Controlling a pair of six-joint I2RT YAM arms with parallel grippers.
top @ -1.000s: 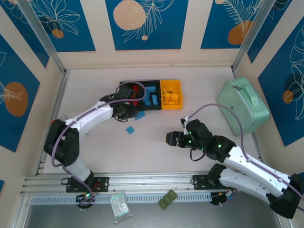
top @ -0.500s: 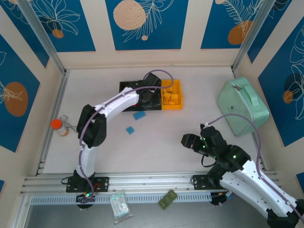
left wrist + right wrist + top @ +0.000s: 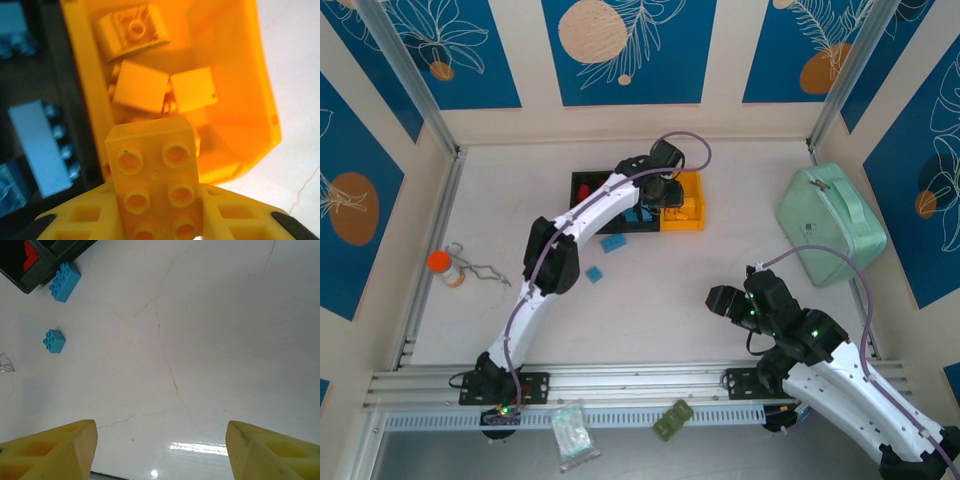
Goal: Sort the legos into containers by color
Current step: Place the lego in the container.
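Observation:
My left gripper hangs over the row of containers at the back, above the yellow-orange bin. It is shut on a yellow lego, studs facing the camera, just above that yellow-orange bin, which holds several yellow legos. To the left is a black bin with blue legos. Two blue legos lie on the table in front of the bins. My right gripper stands open and empty over bare table, and its wrist view has both blue legos.
A mint-green case sits at the right. An orange-capped small object with a wire lies at the left. A clear bag and a dark green flat piece rest on the front rail.
The left arm stretched rightward along the bins, from the left black bin to over the yellow-orange bin. The right arm drew back toward its base.

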